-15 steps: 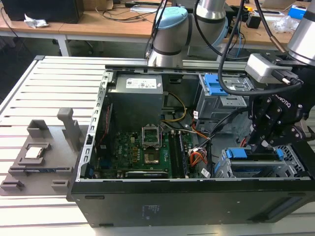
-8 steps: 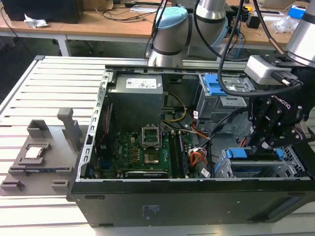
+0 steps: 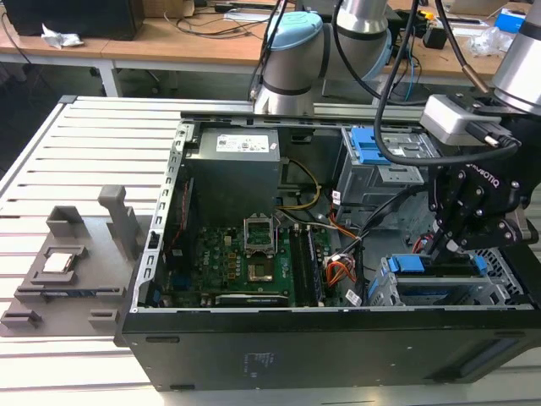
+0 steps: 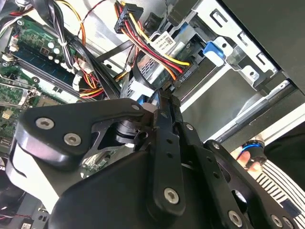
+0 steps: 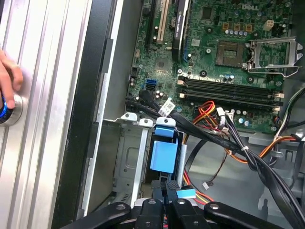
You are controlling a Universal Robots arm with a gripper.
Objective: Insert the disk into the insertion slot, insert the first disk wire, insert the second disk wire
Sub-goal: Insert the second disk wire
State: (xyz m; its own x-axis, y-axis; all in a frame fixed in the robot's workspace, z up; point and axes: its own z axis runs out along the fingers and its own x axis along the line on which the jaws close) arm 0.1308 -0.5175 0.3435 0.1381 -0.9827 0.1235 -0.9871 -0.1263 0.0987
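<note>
The black gripper [image 3: 448,241] is held low over the low perforated-metal insertion slot [image 3: 439,292] at the exterior view's right, its fingers pressed together on a small blue connector [image 5: 187,193] in the first wrist view. The disk [image 5: 163,155], blue-framed, is seated in that bay. A hand [image 5: 8,78] resting on a round button [image 5: 8,107] is seen beyond the case wall. Farther off, the green motherboard [image 3: 245,262] is laid flat.

The disk [image 3: 431,271] sits in the insertion slot [image 3: 397,292], claw [image 3: 448,245] above.
</note>
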